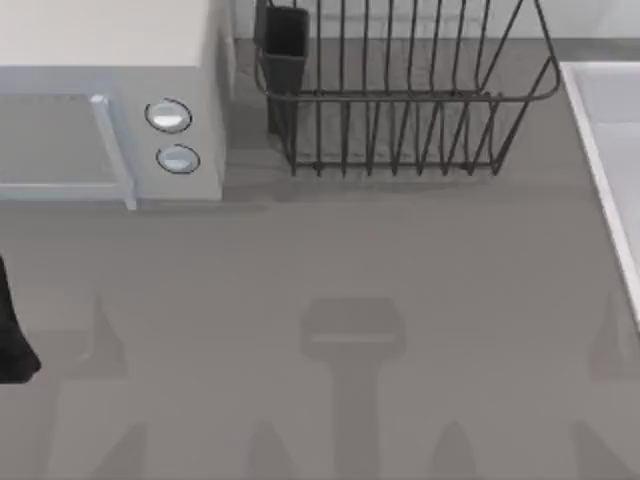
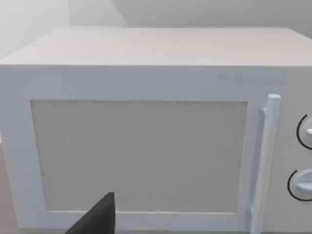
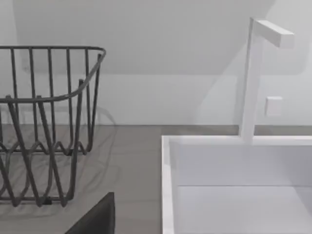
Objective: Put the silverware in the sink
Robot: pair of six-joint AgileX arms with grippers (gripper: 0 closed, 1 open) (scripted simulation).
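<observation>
Dark fingertip (image 3: 95, 217) of my right hand faces the sink (image 3: 168, 195); grip state unclear. No silverware found yet. Next: search the rack (image 1: 400, 100).

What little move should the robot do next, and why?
Probably swing the right hand, with the left kept facing the white box-shaped microwave, toward the dark box-shaped holder on the left end of the dark wire dish rack. That holder looks the likeliest place for silverware, and the pale grey-white sink waits at the table's right.
</observation>
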